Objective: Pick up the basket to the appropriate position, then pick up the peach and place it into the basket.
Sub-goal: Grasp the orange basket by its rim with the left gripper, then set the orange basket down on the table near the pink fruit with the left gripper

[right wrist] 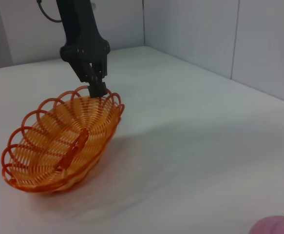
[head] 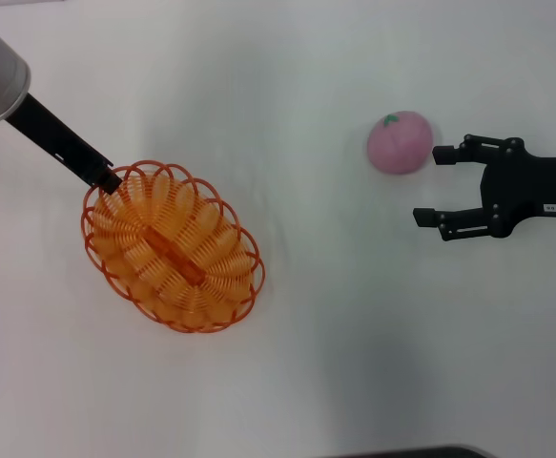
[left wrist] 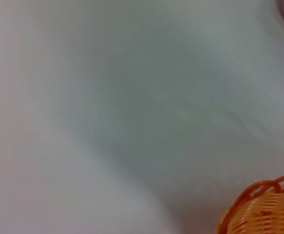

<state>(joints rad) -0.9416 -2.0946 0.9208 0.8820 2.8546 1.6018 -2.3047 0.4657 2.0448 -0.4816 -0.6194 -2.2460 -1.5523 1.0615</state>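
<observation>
The orange wire basket (head: 173, 248) sits at the left of the white table. In the right wrist view the basket (right wrist: 59, 146) is tilted, its far end raised. My left gripper (head: 106, 179) is shut on the rim at that raised end, and the right wrist view shows the left gripper (right wrist: 98, 88) pinching a rim loop. The pink peach (head: 400, 141) lies at the right on the table. My right gripper (head: 428, 184) stands open just beside the peach, on its near right side, with nothing between its fingers. A slice of the peach (right wrist: 277, 225) shows in the right wrist view.
The white table (head: 335, 315) stretches between basket and peach. Grey walls (right wrist: 258, 44) stand behind the table in the right wrist view. The left wrist view shows only table, a piece of the basket rim (left wrist: 258, 192) and an edge of the peach.
</observation>
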